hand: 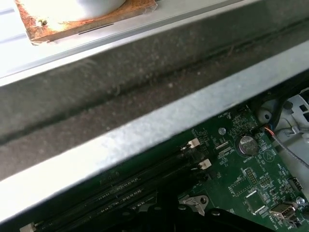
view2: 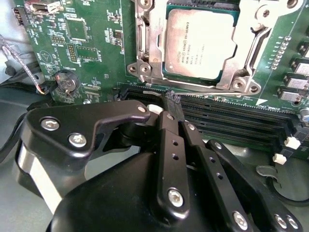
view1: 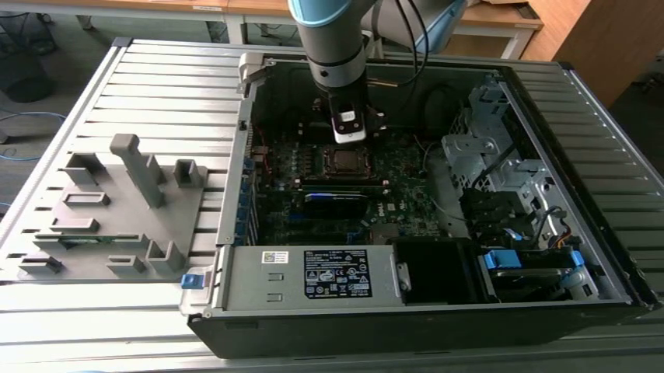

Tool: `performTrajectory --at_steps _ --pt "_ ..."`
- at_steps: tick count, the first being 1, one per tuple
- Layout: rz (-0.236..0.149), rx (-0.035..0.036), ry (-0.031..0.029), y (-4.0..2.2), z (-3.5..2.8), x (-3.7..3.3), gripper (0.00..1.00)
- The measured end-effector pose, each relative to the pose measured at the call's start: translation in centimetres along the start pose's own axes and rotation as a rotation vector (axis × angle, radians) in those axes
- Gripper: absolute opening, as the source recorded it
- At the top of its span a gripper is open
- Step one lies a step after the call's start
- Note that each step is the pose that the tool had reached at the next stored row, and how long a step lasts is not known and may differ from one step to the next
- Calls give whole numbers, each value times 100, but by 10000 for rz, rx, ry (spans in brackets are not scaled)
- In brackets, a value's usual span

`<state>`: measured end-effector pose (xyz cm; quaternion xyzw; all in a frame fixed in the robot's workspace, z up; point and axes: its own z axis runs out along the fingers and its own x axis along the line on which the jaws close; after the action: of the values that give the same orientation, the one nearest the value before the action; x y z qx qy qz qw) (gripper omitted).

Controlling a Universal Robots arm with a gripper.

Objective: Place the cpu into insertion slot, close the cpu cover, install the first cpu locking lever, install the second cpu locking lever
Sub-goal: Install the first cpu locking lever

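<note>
Beside the socket | gripper (view2: 172, 99) is hovering, fingers pressed together, holding nothing | cpu (view2: 200, 43) is already lying in slot (view2: 145, 48), cover (view2: 251, 46) seemingly down | advice: be pressing gently, straight.

Even, diffuse daylight fills the exterior view; the ribbed grey counter (view1: 155, 78) reads pale and bright, while the inside of the open computer case (view1: 415, 179) sits in deep shadow, detail murky there. In the second wrist view the cpu (view2: 200, 43) is sharp and softly lit, with mild sheen on its face; the black gripper (view2: 171, 104) close to the lens is slightly soft. In the first wrist view a metal case edge (hand: 145, 130) is blurred, glaring pale, and a white patch is blown out.
</note>
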<state>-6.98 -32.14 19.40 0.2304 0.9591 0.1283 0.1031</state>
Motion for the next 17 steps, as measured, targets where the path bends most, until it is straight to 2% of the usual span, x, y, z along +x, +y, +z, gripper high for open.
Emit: performTrajectory --at_steps 4,12,17 --pt "-81 -68 -89 -6 2 -3 11" --pt "-84 -70 -97 -16 -5 17 11" --pt "-107 -99 -117 -20 -6 25 11"
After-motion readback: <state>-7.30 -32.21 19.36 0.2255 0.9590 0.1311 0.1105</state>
